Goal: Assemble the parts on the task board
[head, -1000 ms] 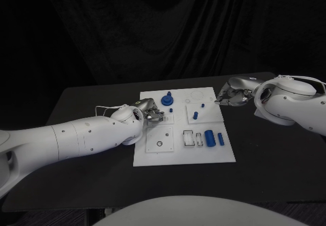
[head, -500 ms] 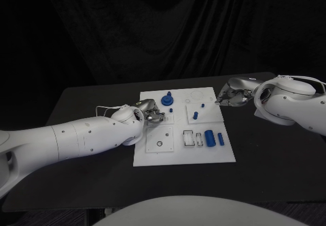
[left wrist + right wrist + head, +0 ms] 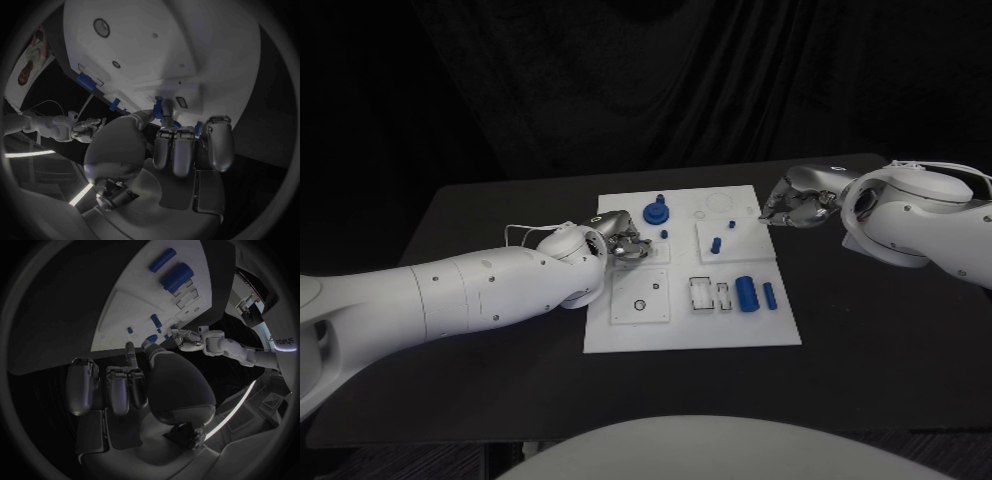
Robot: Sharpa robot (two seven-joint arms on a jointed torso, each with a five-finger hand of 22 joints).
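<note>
Task board (image 3: 689,330): white, on black table (image 3: 488,215). Parts blue: large cylinder (image 3: 746,293), slim cylinder (image 3: 769,294), flanged knob (image 3: 655,211), two small pegs (image 3: 715,243). Board has small black rings (image 3: 639,304). Left hand (image 3: 623,243) and right hand (image 3: 786,209): silver, on white arms. Backdrop: black curtain (image 3: 646,90).
</note>
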